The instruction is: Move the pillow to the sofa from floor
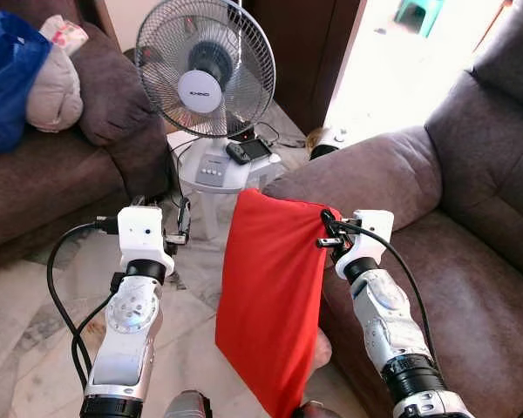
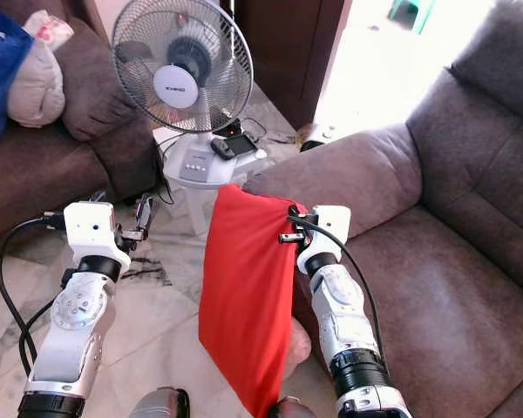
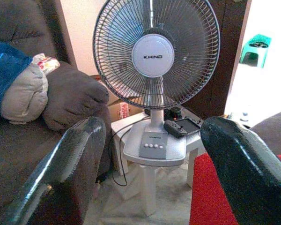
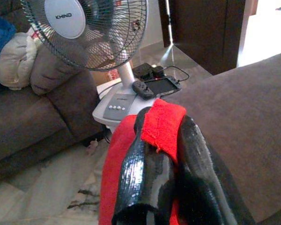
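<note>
A red pillow [image 1: 270, 296] hangs in the air by its top corner, off the floor, right beside the armrest of the brown sofa [image 1: 471, 261]. My right gripper [image 1: 329, 228] is shut on that corner; the red cloth [image 4: 161, 123] shows pinched between its two black fingers [image 4: 145, 173]. Left of the pillow, my left gripper [image 1: 179, 225] is held up over the floor, open and holding nothing. Its two fingers [image 3: 70, 173] stand wide apart, with the pillow's red edge [image 3: 210, 197] beside one of them.
A white table fan [image 1: 200, 78] stands on a small white table [image 1: 218, 170] straight ahead, with a game controller [image 1: 248, 151] on it. A second brown sofa [image 1: 44, 174] on the left carries a blue bag [image 1: 4, 78] and a grey cushion [image 1: 52, 91]. Marble floor [image 1: 26, 305] lies below.
</note>
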Controlling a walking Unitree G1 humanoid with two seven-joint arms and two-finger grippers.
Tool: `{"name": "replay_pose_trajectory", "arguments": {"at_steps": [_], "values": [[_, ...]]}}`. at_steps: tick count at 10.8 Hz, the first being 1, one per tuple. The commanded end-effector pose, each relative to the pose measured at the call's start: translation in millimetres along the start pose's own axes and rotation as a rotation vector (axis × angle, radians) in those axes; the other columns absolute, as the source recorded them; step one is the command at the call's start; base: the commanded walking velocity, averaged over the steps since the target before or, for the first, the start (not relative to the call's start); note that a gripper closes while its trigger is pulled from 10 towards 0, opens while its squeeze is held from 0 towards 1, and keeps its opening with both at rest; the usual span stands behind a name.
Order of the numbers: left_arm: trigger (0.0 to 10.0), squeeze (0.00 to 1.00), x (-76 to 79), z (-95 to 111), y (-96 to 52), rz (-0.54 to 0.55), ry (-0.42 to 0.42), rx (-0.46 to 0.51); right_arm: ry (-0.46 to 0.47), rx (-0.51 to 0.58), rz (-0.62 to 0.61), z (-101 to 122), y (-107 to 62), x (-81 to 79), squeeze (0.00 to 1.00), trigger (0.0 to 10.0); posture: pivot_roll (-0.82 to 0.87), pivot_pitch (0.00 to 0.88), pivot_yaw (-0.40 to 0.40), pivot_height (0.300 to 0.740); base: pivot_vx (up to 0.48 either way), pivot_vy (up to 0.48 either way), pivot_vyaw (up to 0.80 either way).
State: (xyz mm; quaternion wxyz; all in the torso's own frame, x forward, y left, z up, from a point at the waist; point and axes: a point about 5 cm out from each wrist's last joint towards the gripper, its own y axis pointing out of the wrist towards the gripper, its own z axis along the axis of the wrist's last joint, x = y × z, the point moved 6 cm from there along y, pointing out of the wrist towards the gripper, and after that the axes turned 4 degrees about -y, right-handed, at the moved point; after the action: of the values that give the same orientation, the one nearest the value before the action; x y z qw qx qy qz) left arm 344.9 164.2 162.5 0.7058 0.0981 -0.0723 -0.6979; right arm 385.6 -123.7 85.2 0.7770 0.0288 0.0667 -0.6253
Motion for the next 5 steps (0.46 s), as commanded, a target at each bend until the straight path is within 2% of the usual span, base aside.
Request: {"name": "replay_pose_trajectory", "arguments": {"at_steps": [1,3,5], "values": [[10.0,0.00,1.1,0.7,2.7,-0.008,0.006,0.003,-0.019,0.184,0.001,50.0,9.1,1.1,0.00,10.0,0.15,0.051,-0.081,0.740,0.000,0.000,0.00],[10.0,0.00,0.9,1.3,4.8,-0.002,-0.005,0.004,-0.022,0.191,0.044,55.2,12.5,-8.7,0.00,10.0,0.15,0.049,-0.079,0.740,0.000,0.000,0.00],[10.0,0.00,2.9,2.8,6.5,-0.002,-0.011,0.011,0.013,0.264,0.135,77.6,14.3,-27.9,0.00,10.0,0.16,0.047,-0.081,0.740,0.000,0.000,0.00]]}}
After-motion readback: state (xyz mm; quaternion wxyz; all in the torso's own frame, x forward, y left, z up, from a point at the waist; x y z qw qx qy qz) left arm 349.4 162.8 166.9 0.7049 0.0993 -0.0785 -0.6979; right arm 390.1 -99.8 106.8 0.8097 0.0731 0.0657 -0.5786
